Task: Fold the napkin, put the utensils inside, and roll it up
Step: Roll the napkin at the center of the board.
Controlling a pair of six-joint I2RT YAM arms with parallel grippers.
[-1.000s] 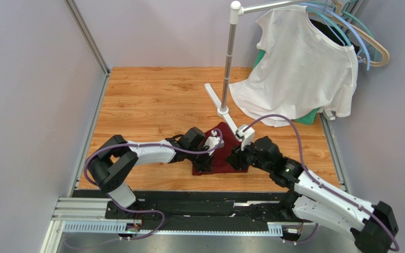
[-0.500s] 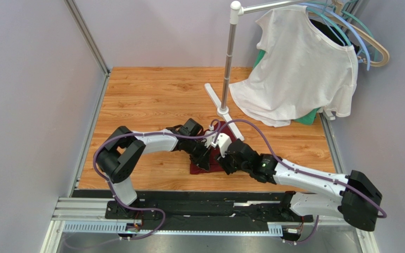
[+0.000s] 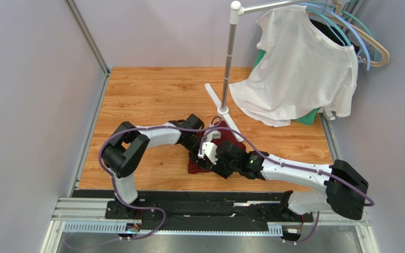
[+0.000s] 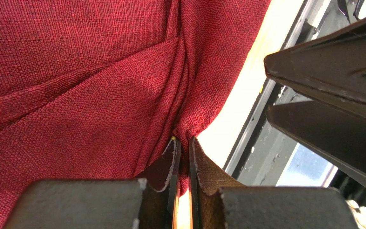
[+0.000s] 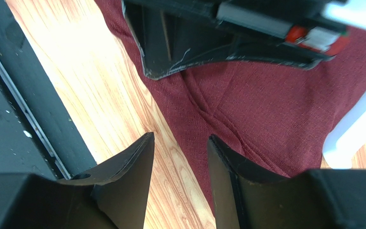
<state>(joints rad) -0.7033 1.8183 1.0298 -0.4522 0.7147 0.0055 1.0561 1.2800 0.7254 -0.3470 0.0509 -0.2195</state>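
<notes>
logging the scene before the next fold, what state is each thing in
napkin, creased, lying on the table, one edge gathered in a pinch
left pincer, shut on the napkin
right pincer, open, holding nothing
white T-shirt, hanging from the rack
rack, upright

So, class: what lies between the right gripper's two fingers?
In the right wrist view, the open right gripper frames the edge of the napkin and a strip of bare wooden table; nothing is gripped.
</notes>
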